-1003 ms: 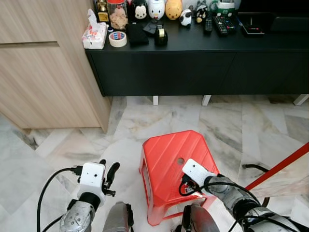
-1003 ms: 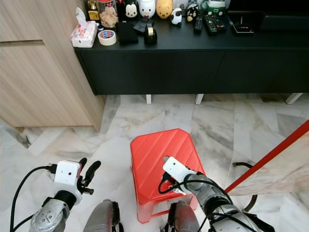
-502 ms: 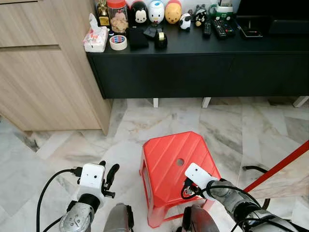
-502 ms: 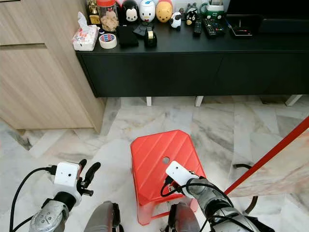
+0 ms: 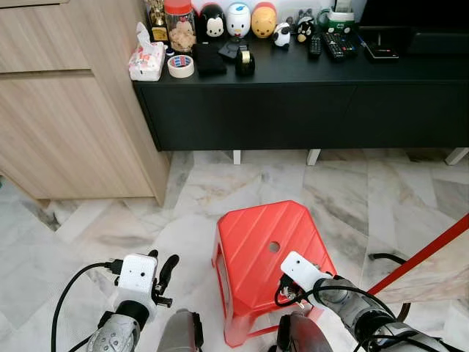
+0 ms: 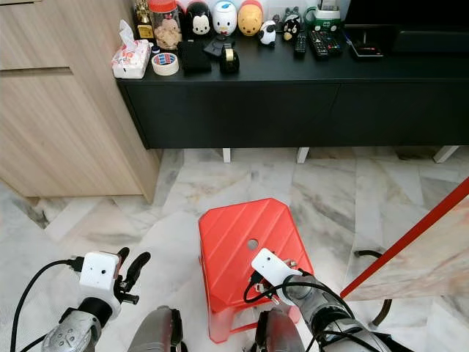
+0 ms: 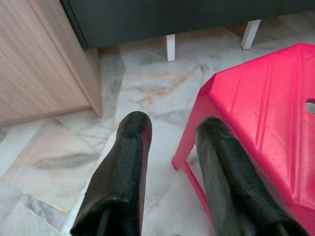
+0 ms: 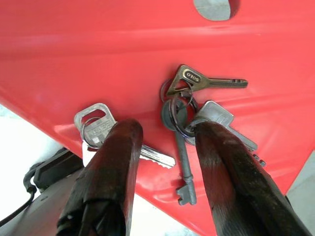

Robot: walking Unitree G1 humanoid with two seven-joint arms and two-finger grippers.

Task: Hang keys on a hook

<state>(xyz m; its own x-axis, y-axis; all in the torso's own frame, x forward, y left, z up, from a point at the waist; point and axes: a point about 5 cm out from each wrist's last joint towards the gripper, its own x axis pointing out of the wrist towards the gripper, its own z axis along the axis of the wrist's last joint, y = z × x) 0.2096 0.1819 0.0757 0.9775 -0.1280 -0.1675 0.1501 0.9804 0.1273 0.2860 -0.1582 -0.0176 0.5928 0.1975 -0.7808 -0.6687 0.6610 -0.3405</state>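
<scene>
Right gripper (image 8: 162, 147) hovered spread over the keys (image 8: 189, 118), lying loose on the red stool (image 5: 256, 242)'s near edge. Light, jangly, slippery metal; best pinched at the ring.

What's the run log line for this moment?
phase: reaching for keys | right gripper: open, fingers straddling the bunch on red stool | left gripper: open, idle beside stool | keys: not yet gripped

Keys (image 8: 187, 118) on stool (image 5: 256, 242); cabinet (image 5: 308, 95) behind stool.
</scene>
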